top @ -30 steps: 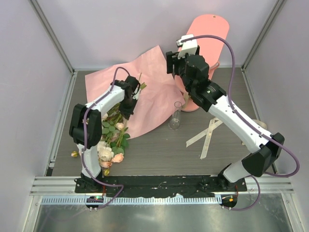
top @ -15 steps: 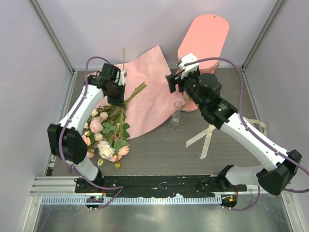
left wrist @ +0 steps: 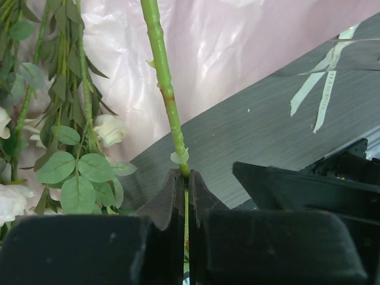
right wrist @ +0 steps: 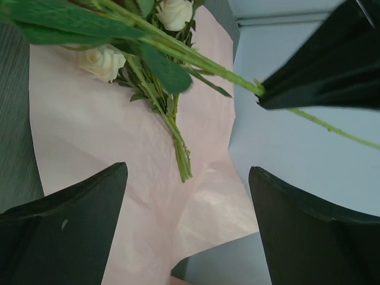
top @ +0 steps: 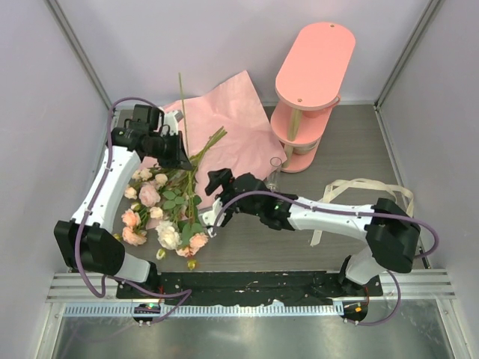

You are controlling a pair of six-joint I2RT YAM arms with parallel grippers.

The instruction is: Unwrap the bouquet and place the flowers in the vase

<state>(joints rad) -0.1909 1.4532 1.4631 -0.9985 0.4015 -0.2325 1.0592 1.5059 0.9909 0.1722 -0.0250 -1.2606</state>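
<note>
I see left gripper (left wrist: 185, 178) clamped on one stem (left wrist: 165, 98), well left of vase (top: 274, 179) | right gripper (right wrist: 187, 225) wide, holding nothing, just left of vase | flowers (top: 161, 213) heaped farther left

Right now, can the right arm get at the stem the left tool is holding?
Probably yes. The right tool stands open near the left tool, and in its wrist view the held stem crosses ahead of its fingers with nothing between.

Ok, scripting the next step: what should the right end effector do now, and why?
Probably ease toward the lifted stem: the left end effector pinches it, the right end effector is open nearby, and the vase stands right of both.
</note>
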